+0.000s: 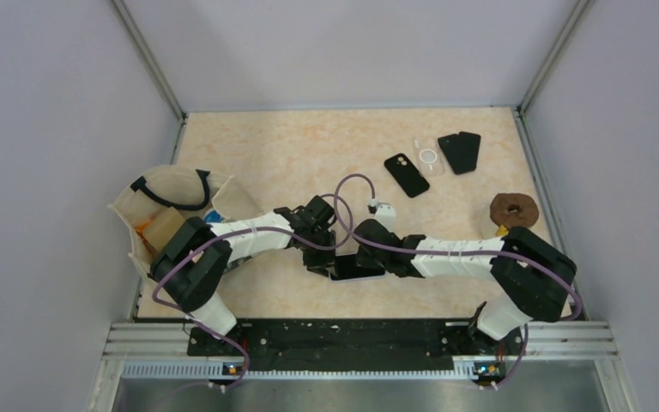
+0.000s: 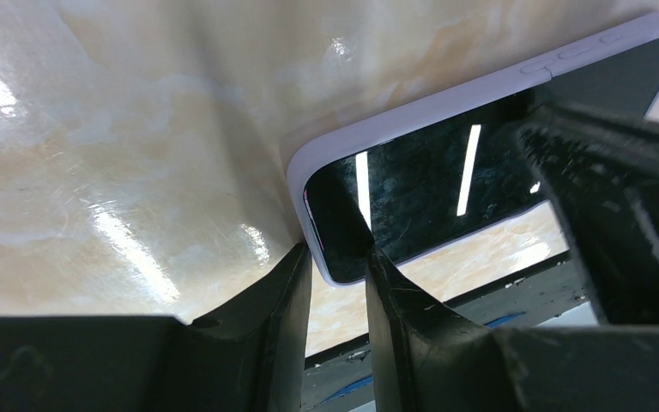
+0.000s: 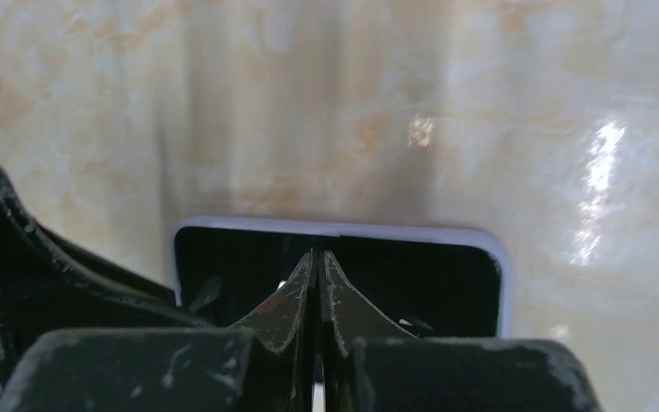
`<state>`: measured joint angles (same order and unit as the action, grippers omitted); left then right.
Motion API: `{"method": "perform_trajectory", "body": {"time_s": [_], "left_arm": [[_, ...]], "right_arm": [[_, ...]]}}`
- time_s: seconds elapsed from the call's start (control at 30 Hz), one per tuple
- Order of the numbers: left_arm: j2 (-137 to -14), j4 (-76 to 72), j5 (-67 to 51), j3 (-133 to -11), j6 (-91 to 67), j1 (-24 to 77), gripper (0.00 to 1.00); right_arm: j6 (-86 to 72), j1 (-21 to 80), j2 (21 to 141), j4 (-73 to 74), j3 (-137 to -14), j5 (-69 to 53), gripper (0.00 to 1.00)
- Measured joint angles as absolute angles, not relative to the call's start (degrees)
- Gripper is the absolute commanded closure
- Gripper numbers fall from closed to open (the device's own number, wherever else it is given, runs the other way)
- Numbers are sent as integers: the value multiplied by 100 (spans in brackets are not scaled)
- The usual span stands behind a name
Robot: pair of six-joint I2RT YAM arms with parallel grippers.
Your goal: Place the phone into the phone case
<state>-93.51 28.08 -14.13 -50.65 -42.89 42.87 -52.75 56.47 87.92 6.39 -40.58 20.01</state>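
Closest in the overhead view are the two arms, bent inward until their tips meet over the phone (image 1: 357, 269). It lies flat and screen-up on the counter (image 1: 292, 154) near its front edge. Its long axis runs left to right, roughly along that edge. Which end carries the camera cannot be told. A spare black handset (image 1: 406, 174) lies well apart towards the back, a little right of centre.

From the left wrist, the left pincer (image 2: 336, 257) straddles one corner of the lilac phone case (image 2: 412, 116). One finger is outside the rim, the other on the glass, but they are not yet clamped on it. Side buttons show along the far long edge.

From the right wrist, the right pincer (image 3: 317, 256) has its fingers pressed together, tips down on the dark screen just inside the case rim.

The phone looks largely seated, so the step in hand is probably the final press-in. To do it well:
- The left side holds the case firmly so it cannot skate.
- The right side pushes straight down near each edge and corner in turn.
- It should not drag across the glass.
- Pressing ends when the rim sits flush all round.
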Motion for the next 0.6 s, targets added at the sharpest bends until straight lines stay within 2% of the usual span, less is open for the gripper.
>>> {"method": "perform_trajectory", "body": {"time_s": [0.1, 0.37, 0.6], "left_arm": [[-9354, 2805, -1404, -5065, -4268, 4294, 66], [-9354, 2788, -1367, -5065, -4248, 4313, 66], [-9354, 2788, -1367, -5065, -4248, 4313, 66]], "right_arm": [[-5382, 5671, 8676, 668, -4099, 1712, 94], [-5017, 4886, 7675, 2425, -4097, 1457, 77], [-4718, 4593, 7338, 2659, -3988, 1035, 66]]}}
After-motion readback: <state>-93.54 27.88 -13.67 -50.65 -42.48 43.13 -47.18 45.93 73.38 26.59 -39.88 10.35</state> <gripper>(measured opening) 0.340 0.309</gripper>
